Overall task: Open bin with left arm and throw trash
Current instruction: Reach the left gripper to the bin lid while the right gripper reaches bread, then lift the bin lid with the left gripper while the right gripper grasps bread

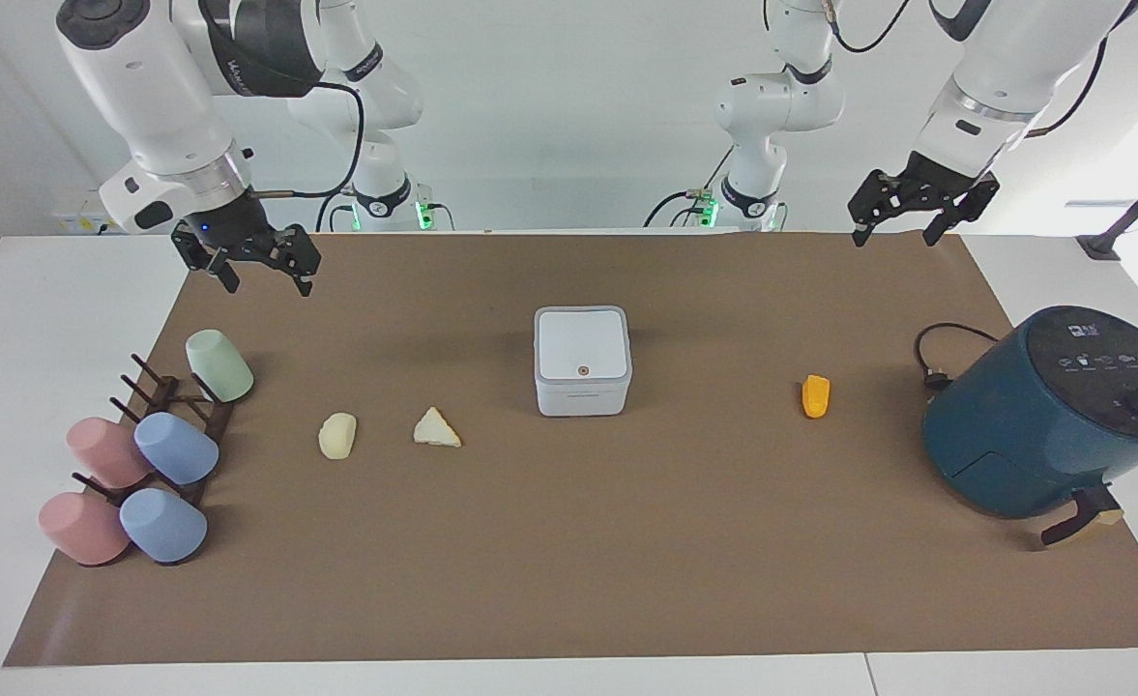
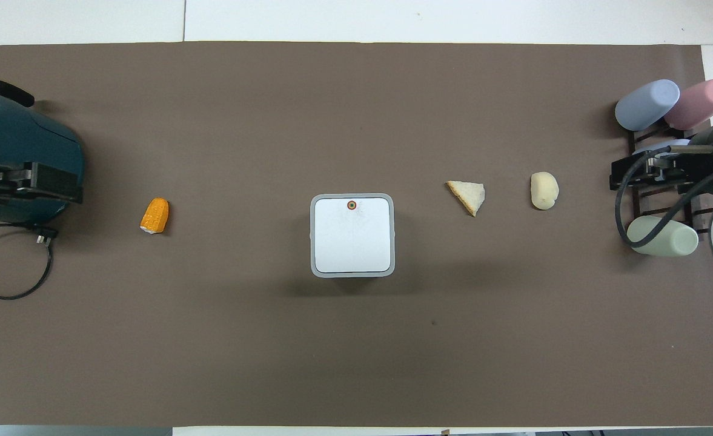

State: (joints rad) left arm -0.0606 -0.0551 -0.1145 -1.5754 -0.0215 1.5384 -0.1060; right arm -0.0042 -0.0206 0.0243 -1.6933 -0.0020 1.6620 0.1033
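The white bin (image 1: 582,360) stands mid-mat with its grey-rimmed lid shut and its round button (image 1: 583,370) on top; it also shows in the overhead view (image 2: 352,235). The pale yellow lump (image 1: 337,435) and the cream wedge (image 1: 436,428) lie toward the right arm's end. The orange chunk (image 1: 816,395) lies toward the left arm's end. My left gripper (image 1: 895,215) is open and empty, raised over the mat's edge at its own end. My right gripper (image 1: 265,270) is open and empty, raised by the cup rack.
A dark teal air fryer (image 1: 1052,411) with a black cable (image 1: 936,353) stands at the left arm's end. A wooden rack with several pastel cups (image 1: 143,454) stands at the right arm's end. A brown mat (image 1: 569,541) covers the table.
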